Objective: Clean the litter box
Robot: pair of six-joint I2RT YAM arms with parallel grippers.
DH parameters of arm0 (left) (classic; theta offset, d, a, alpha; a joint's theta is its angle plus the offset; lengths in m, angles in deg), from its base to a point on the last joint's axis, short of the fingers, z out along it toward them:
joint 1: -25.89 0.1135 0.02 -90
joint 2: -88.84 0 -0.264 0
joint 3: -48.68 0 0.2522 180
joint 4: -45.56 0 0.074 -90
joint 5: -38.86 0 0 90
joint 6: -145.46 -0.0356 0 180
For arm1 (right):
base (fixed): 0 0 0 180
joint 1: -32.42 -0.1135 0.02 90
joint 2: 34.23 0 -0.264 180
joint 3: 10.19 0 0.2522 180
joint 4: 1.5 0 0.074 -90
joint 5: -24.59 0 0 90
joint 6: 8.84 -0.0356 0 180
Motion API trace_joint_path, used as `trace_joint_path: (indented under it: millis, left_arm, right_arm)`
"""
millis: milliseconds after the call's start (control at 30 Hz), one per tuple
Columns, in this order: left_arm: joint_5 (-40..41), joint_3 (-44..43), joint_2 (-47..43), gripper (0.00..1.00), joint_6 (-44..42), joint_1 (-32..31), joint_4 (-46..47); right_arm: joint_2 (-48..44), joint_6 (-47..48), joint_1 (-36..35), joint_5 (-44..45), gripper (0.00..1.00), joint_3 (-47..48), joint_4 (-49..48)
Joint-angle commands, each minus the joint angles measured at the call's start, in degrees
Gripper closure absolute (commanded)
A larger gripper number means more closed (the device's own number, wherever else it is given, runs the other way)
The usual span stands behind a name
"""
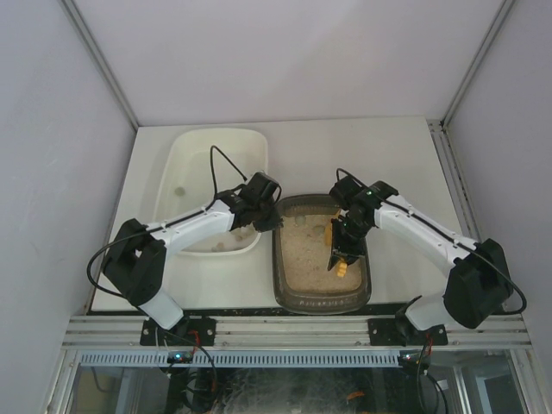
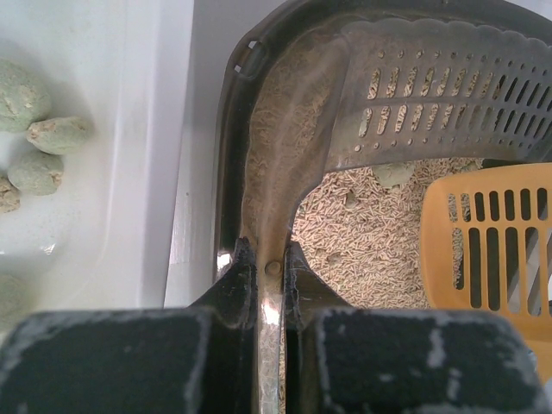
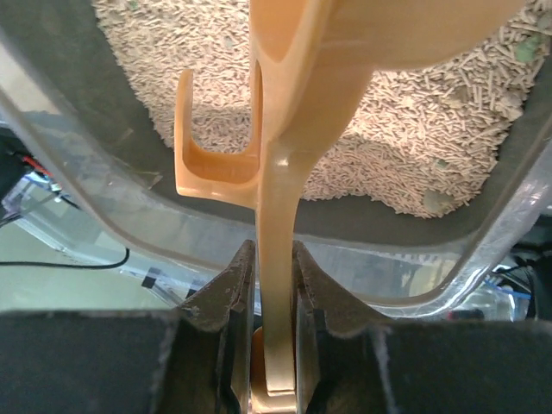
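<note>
Top view: litter box (image 1: 321, 302) sits on the white tabletop (image 1: 397, 164) near the front edge, centre-right. Its left side is just beside a bigger white tub (image 1: 194, 168). Beige litter (image 1: 302, 254) fills the box. Left fingers (image 1: 270, 217) are at the box's far-left corner. Right fingers (image 1: 342, 252) hang over the litter on the R side with an orange scoop (image 1: 343, 269).

Left wrist: left fingers are clenched on the box's dusty wall at that corner, w/ the wall running straight between them. A grey slotted panel (image 2: 448, 95) curves off the wall over the litter (can't tell if it's part of the box). The scoop's slotted blade shows at right, above the pellets. Greenish clumps (image 2: 56, 134) lie in the tub at left.

Right wrist: right fingers are clamped tight on the scoop's handle, which rises up the frame. A hook (image 3: 207, 164) branches off its left side. Pellets and the box's dark rim lie below.
</note>
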Motion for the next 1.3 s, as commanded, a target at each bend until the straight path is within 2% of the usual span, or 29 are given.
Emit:
trace_joint_path:
  millis: [0,200,467,767,1000,1267]
  left_arm:
    - [-0.2,-0.1,-3.0,1.0,6.0,0.9,9.3]
    - [0.2,2.3,-5.5,1.0,5.3,0.8,11.9]
    - [0.1,3.4,-6.6,1.0,4.2,1.1,13.5]
    - [1.6,5.1,-8.3,1.0,4.2,1.5,14.8]
    - [2.6,6.5,-9.5,1.0,5.0,1.6,15.8]
    - [1.9,7.0,-9.4,1.0,5.3,1.6,16.5]
  right_arm:
    - [2.1,2.9,-0.3,3.8,1.0,3.1,3.6]
    - [5.6,4.3,-0.7,9.0,1.0,3.3,0.6]
    - [10.9,5.1,-2.5,8.9,1.0,3.2,-8.1]
    - [12.8,4.2,-4.3,1.9,1.0,2.4,-21.0]
    - [13.3,-1.4,-4.6,-6.3,1.0,-3.4,-33.4]
    - [13.4,-7.9,-4.3,-9.8,1.0,-8.7,-45.5]
